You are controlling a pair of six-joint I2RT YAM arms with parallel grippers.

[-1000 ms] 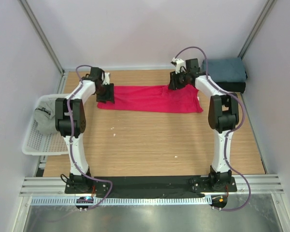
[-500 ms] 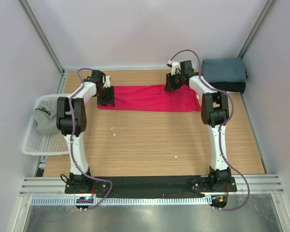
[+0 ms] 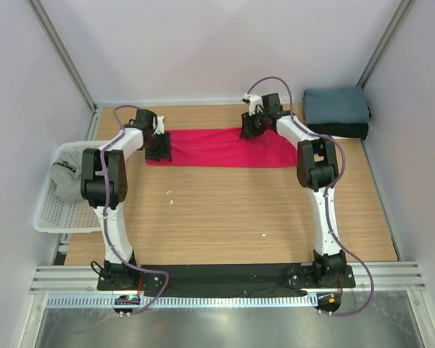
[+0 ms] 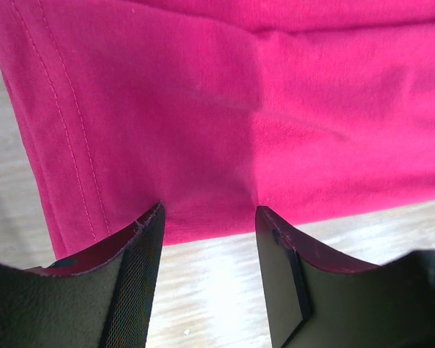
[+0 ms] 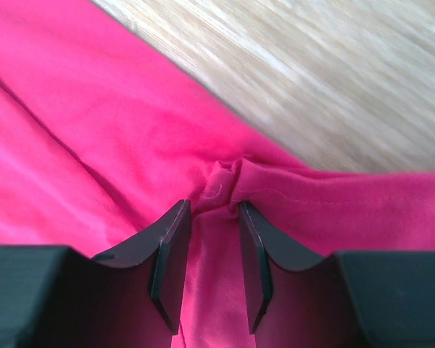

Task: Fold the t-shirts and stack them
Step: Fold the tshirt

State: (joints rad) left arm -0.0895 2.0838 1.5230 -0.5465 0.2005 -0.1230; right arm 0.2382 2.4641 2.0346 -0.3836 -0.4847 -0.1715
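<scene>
The wooden table [image 3: 225, 210] carried everything, and both arms reached to its far part. Stretched between the two tools lay the red t-shirt [image 3: 217, 147], folded into a long flat band running from the left tool [image 3: 158, 147] across to the right tool [image 3: 250, 130], with its wider end spreading past the right tool toward the right.

Outside the left arm, well apart from the left tool and nearer the bases, the white mesh basket [image 3: 51, 214] hung off the table's left edge. A crumpled grey t-shirt [image 3: 67, 181] with a dark mark sat inside it.

To the right of the right tool, near but apart from it, a folded slate-blue t-shirt [image 3: 337, 106] rested on a folded black t-shirt [image 3: 348, 131] in the far right corner.

In the left wrist view the left tool [image 4: 206, 214] was released. Its fingers [image 4: 141, 246] stood wide apart over the near edge of the red t-shirt [image 4: 239, 109], the stitched hem running off to the left of them and bare table showing between them below the cloth.

In the right wrist view the right tool [image 5: 214, 206] was part open against the red t-shirt [image 5: 94, 123]. Its fingers [image 5: 170, 254] stood close together with a small bunched ridge of cloth just ahead of their tips, at the shirt's edge beside bare wood.
</scene>
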